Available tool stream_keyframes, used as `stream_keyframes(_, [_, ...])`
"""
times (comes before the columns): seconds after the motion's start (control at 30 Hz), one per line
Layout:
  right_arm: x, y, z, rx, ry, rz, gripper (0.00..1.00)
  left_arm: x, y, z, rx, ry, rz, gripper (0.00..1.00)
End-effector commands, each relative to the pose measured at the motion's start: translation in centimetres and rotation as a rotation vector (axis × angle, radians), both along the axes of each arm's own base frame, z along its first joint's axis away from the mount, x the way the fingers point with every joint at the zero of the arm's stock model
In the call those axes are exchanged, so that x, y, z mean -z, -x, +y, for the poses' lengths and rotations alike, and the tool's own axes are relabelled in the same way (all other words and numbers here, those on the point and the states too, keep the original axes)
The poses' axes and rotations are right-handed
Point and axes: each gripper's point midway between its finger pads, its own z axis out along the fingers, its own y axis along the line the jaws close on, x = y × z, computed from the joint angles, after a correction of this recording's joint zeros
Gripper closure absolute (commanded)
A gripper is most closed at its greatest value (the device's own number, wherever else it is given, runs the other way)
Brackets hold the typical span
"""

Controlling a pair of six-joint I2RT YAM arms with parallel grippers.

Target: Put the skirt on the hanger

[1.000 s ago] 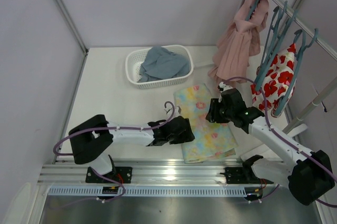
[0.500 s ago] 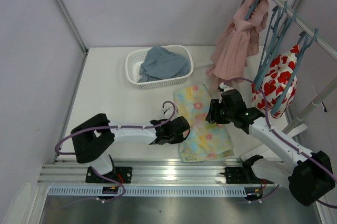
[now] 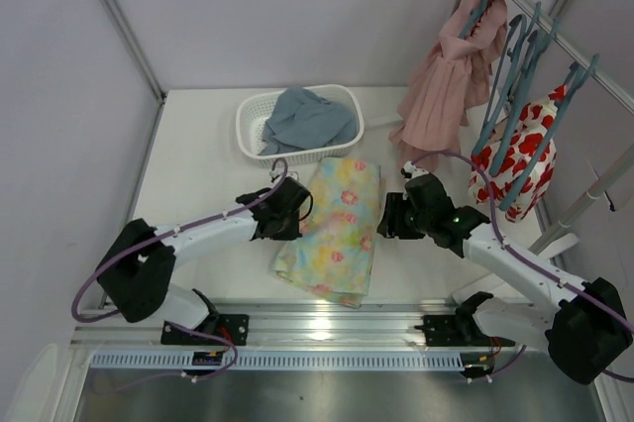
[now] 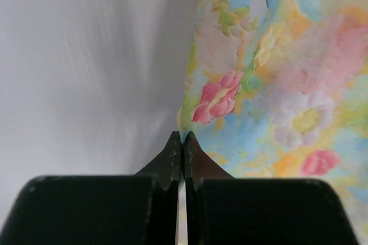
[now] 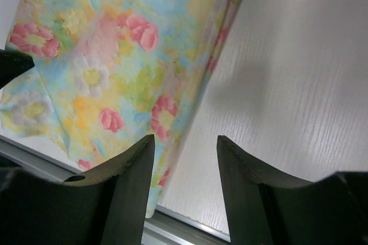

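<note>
White laminate with a faint woodgrain ripple made up the tabletop (image 3: 198, 184). On it the skirt (image 3: 337, 229) lay spread as a long soft rectangle about midway along the near edge, its lower corner almost at that edge. The cloth was thin and limp, with a slightly puckered weave in pastel yellow, green and blue, dotted with small pink flowers.

To my eye the job was at its opening step, getting hold of the skirt, with nothing yet on the hanger (image 3: 523, 70). That hanger was a slim teal plastic one with a curved hook and sloping shoulders. It hung bare among its fellows on the rail (image 3: 560, 34) out past the far right corner, between a dusty-pink pleated dress (image 3: 441, 85) and a white garment with big red flowers (image 3: 520, 159). A white lattice basket (image 3: 250, 135) with grey-blue cloth in it sat at the far edge.

The left hand (image 4: 183, 141) was shut tight at the skirt's left border, its dark tips meeting on the hem and seemingly nipping a thin fold of it. The right hand (image 5: 185, 153) hovered over the opposite border with its jaws partway apart and nothing between them but air, the cloth's edge lying just below.

I judged that the next move called for the right hand to drop and pinch its own border. Both hands would then need to lift together and keep the waist taut, since fabric this floppy would sag and fold. After that, the skirt would have to be carried up toward the far right corner.
</note>
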Motion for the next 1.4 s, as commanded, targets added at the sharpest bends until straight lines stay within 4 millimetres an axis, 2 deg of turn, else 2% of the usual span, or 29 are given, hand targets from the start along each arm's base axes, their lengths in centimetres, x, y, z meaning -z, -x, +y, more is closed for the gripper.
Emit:
stream_keyframes(0.0, [-0.1,-0.4,0.3,0.042,-0.018,-0.020,0.46,0.5,-0.3,1.8,0.194,-0.199,0.045,1.00])
stream_keyframes(0.03, [0.0,-0.4,0.3,0.042,-0.016,-0.022,0.46,0.0,-1.2,1.7,0.231,-0.224,0.029,1.00])
stream_keyframes(0.2, [0.0,0.6,0.6,0.027,-0.008,-0.038,0.46,0.6,-3.5,2.3,0.321,-0.260,0.045,1.00])
stream_keyframes(0.37, [-0.2,0.6,0.7,0.039,-0.006,-0.068,0.43,1.2,-5.0,6.1,0.420,-0.392,0.075,1.00])
stream_keyframes(0.53, [-0.4,0.0,1.2,0.049,-0.025,-0.085,0.41,1.3,-7.7,9.4,0.492,-0.502,0.064,1.00])
stream_keyframes(0.6, [-0.3,-0.1,1.4,0.044,-0.026,-0.080,0.36,1.3,-8.7,9.9,0.535,-0.517,0.049,1.00])
stream_keyframes(0.7, [0.0,-0.4,1.7,0.035,-0.020,-0.077,0.34,0.8,-10.2,10.6,0.497,-0.475,0.030,1.00])
stream_keyframes(0.73, [0.0,-0.5,1.9,0.032,-0.017,-0.075,0.34,-0.4,-11.7,10.7,0.471,-0.470,0.005,1.00])
stream_keyframes(0.77, [0.0,-0.7,2.0,0.030,-0.015,-0.079,0.33,-0.8,-11.9,10.9,0.461,-0.479,0.006,0.98])
stream_keyframes(0.8, [-0.7,-1.1,2.3,0.026,-0.022,-0.094,0.31,-1.1,-11.4,11.4,0.445,-0.489,0.038,0.91])
stream_keyframes(0.83, [-1.1,-1.4,2.7,0.003,-0.023,-0.112,0.31,-3.1,-12.7,11.1,0.420,-0.483,-0.004,0.57])
stream_keyframes(0.87, [-0.9,-1.8,2.9,-0.004,-0.012,-0.109,0.27,-4.1,-12.7,11.2,0.401,-0.484,-0.011,0.41])
stream_keyframes(0.9, [-1.9,-2.6,3.5,-0.011,-0.024,-0.132,0.26,-4.7,-12.0,11.5,0.364,-0.480,0.009,0.26])
stream_keyframes(0.93, [-2.3,-2.9,4.0,-0.029,-0.029,-0.140,0.25,-6.7,-12.8,11.4,0.325,-0.470,-0.033,0.01])
stream_keyframes(0.97, [-2.0,-3.4,4.5,-0.045,-0.011,-0.134,0.25,-8.7,-12.7,11.7,0.276,-0.465,-0.076,0.01])
stream_keyframes(1.0, [-3.1,-4.2,5.4,-0.056,-0.031,-0.161,0.25,-9.6,-12.3,11.7,0.209,-0.429,-0.086,0.01])
stream_keyframes(1.07, [-2.8,-4.9,6.6,-0.083,-0.024,-0.164,0.25,-11.4,-11.7,11.0,0.139,-0.343,-0.131,0.01])
stream_keyframes(1.1, [-3.1,-5.2,7.1,-0.094,-0.028,-0.172,0.25,-13.1,-11.1,10.7,0.021,-0.252,-0.176,0.00])
stream_keyframes(1.13, [-4.3,-6.2,8.0,-0.097,-0.049,-0.209,0.25,-12.5,-10.0,10.7,-0.031,-0.212,-0.160,0.02])
stream_keyframes(1.17, [-4.7,-6.8,8.5,-0.099,-0.052,-0.223,0.25,-12.6,-9.3,10.3,-0.081,-0.146,-0.167,0.04])
stream_keyframes(1.2, [-3.9,-7.3,9.0,-0.108,-0.030,-0.219,0.25,-12.7,-8.6,8.9,-0.178,-0.011,-0.162,0.06])
stream_keyframes(1.23, [-5.0,-8.4,9.9,-0.109,-0.052,-0.258,0.26,-10.9,-6.5,8.7,-0.215,0.060,-0.171,0.12])
stream_keyframes(1.3, [-5.0,-9.6,10.8,-0.128,-0.037,-0.285,0.28,-11.1,-5.4,7.2,-0.341,0.239,-0.206,0.14])
stream_keyframes(1.33, [-3.9,-10.3,11.4,-0.138,-0.022,-0.278,0.29,-8.0,-2.8,7.5,-0.368,0.249,-0.169,0.21])
stream_keyframes(1.37, [-4.5,-11.3,12.1,-0.143,-0.023,-0.299,0.31,-8.0,-2.6,7.0,-0.396,0.298,-0.183,0.25])
